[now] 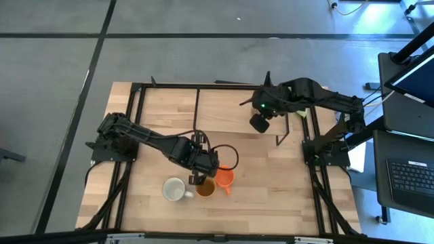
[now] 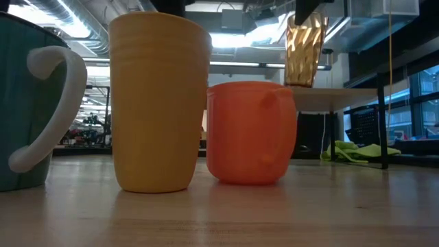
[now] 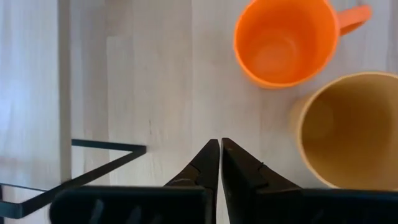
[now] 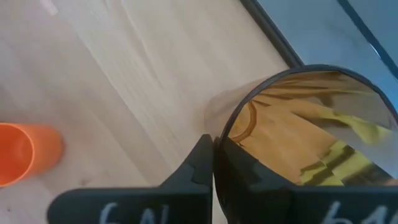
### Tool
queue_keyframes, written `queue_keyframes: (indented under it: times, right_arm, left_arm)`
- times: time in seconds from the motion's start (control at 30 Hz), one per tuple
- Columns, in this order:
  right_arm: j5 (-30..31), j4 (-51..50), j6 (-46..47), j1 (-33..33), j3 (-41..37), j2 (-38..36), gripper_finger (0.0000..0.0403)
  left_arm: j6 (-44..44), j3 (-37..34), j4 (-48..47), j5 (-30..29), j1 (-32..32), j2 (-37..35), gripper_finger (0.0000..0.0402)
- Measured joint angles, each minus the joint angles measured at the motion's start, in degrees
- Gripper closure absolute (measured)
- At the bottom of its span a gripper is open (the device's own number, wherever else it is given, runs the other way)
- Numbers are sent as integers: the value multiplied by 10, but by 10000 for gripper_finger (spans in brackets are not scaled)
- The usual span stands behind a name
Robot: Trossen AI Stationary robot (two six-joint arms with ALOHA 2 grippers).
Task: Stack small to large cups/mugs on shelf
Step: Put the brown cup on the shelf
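Between the right gripper's (image 4: 213,163) clamped fingers, the upright amber tumbler's (image 4: 311,124) rim apparently hangs above the shelf (image 2: 336,90); left gripper (image 3: 220,163) moves, pinched shut.

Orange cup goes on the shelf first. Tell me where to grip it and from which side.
Pinch the orange cup by its rim wall from above: it stands upright, mouth open. Take the side away from the tan-yellow mug close beside it, avoiding the handle.

No words, labels, brands or numbers can be read with certainty in any view.
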Motion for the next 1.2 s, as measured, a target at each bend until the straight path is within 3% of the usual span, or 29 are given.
queue_keyframes:
  times: [0.6,0.87,1.2]
  right_arm:
    - [15,0,47,3,0,0,392]
    - [-30,0,61,3,0,0,386]
    - [-29,0,45,3,0,0,378]
  left_arm:
    - [57,0,-2,13,24,0,399]
    - [57,0,-2,13,24,0,391]
    - [41,0,-2,13,21,0,378]
